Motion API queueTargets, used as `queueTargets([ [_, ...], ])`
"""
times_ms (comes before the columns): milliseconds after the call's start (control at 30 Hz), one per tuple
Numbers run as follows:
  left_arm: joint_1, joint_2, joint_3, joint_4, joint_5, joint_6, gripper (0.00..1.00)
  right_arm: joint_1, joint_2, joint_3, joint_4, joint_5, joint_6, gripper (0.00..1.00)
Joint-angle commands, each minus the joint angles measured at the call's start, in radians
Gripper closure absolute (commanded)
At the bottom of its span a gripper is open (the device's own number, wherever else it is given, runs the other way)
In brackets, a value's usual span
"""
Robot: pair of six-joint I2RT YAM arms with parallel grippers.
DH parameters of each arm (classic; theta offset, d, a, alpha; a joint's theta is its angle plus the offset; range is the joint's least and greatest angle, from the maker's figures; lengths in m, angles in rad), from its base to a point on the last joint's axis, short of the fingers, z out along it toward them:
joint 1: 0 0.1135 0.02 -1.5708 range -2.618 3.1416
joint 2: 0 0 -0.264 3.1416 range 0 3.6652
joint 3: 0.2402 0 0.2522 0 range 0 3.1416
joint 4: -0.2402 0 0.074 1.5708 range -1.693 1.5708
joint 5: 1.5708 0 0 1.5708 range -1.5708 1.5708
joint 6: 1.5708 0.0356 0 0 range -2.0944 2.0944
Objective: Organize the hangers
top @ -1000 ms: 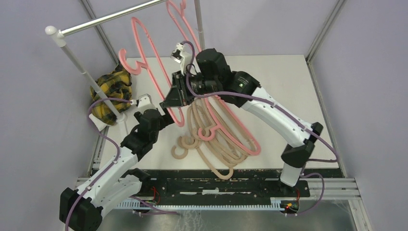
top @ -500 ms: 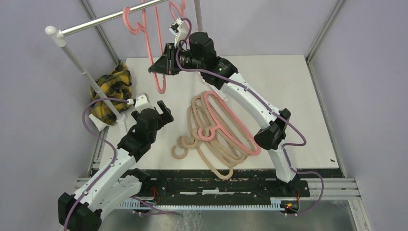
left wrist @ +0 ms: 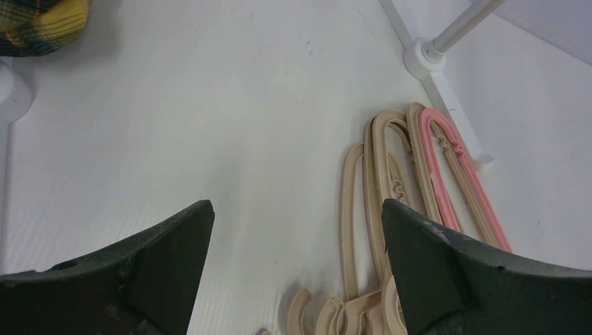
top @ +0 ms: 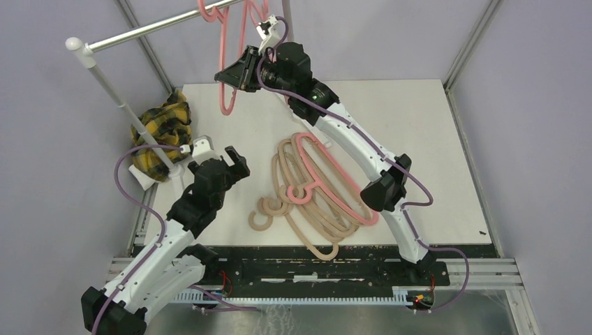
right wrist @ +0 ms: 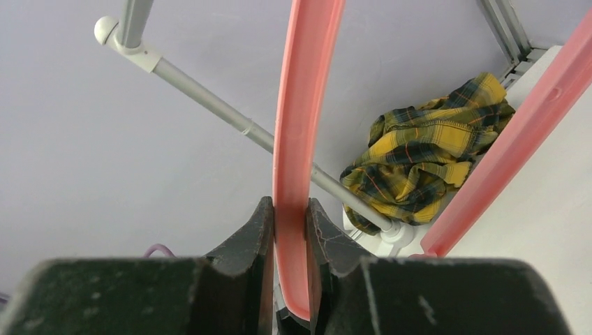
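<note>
My right gripper (top: 234, 72) is shut on a salmon-pink hanger (top: 225, 94) and holds it high at the back. The hanger's hook (top: 207, 10) is at the silver rail (top: 146, 29); I cannot tell if it rests on it. In the right wrist view the jaws (right wrist: 290, 216) clamp the pink bar (right wrist: 300, 125). Another pink hanger (top: 257, 10) hangs further right on the rail. A pile of beige hangers (top: 297, 188) with one pink hanger (top: 335, 190) on top lies on the table. My left gripper (top: 235, 162) is open and empty, left of the pile (left wrist: 373, 174).
A yellow-black plaid cloth (top: 164, 129) lies at the rack's left foot and shows in the right wrist view (right wrist: 426, 153). The rack's slanted post (top: 126, 105) stands at the left; its other post and foot (left wrist: 426, 52) stand behind the pile. Metal frame bars edge the table.
My right gripper has moved the pink hanger from high above the pile back to the rail. The left gripper has stayed low and shifted only slightly.
</note>
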Motion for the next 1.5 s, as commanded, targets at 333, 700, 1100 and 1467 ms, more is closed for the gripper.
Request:
queueTargets([
  [333, -0.004, -0.029, -0.019, 0.016, -0.019, -0.002, 0.04, -0.077, -0.056, -0.098, -0.018, 0.065, 0.118, 0.97],
  [700, -0.004, -0.022, -0.019, 0.016, -0.021, -0.006, 0.04, -0.086, -0.207, -0.276, 0.026, 0.054, 0.055, 0.36],
  [1100, -0.003, 0.011, -0.013, 0.016, -0.033, -0.006, 0.04, -0.083, -0.515, -0.534, -0.104, 0.240, -0.268, 0.02],
  [1467, -0.004, 0.060, -0.012, -0.007, -0.089, -0.007, 0.02, -0.009, -0.870, -0.867, -0.194, 0.641, -0.636, 0.01],
])
